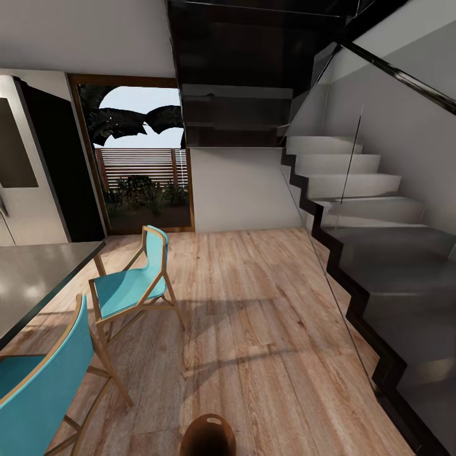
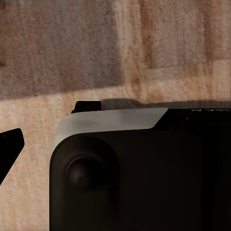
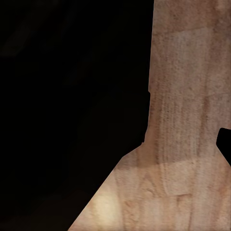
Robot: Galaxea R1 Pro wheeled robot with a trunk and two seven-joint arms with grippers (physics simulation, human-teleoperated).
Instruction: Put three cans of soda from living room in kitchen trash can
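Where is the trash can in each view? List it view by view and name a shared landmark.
Head view: trash can at the bottom edge, centre, on the wood floor.
Left wrist view: wood floor behind a dark robot part.
Right wrist view: wood floor beside a black shape.
Shared landmark: the wood floor.
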